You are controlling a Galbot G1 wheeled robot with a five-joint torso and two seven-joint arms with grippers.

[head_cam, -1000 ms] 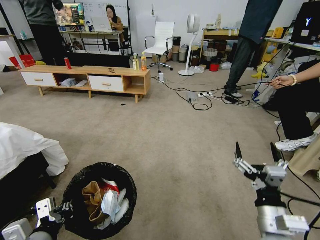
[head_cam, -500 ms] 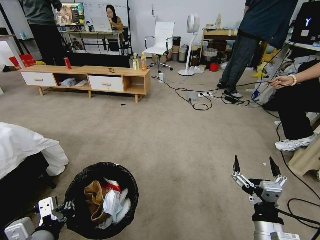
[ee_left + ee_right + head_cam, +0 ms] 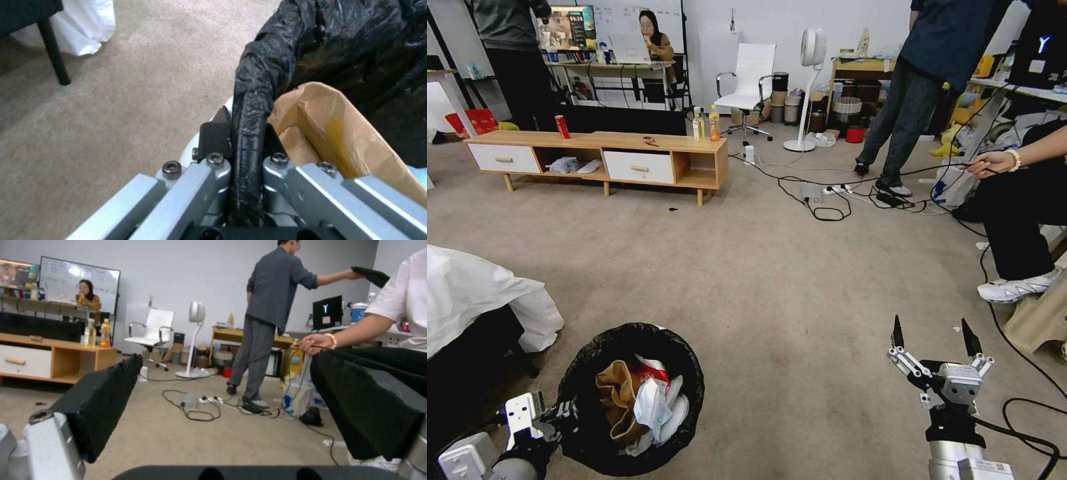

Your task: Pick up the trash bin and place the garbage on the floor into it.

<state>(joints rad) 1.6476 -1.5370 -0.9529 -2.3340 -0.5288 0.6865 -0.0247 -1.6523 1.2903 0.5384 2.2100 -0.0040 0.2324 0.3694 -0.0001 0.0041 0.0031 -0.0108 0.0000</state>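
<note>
I see the trash bin (image 3: 630,399) at about seven o'clock in my head view, standing upright on the beige carpet (image 3: 774,280), its round mouth facing up. Its crinkled black plastic liner folds over the rim. Inside sits the garbage (image 3: 637,403): a crumpled brown paper bag (image 3: 338,133), white tissues (image 3: 650,408) and a bit of red packet (image 3: 654,375), piled near the top. My left gripper (image 3: 247,146) reaches in from the bin's eight o'clock side, its metal fingers clamped on the bagged rim, one inside and one outside. My right gripper (image 3: 932,339) hovers above bare carpet at about four o'clock, well apart from the bin, pointing forward with its dark-padded fingers (image 3: 102,403) spread wide and nothing between them
</note>
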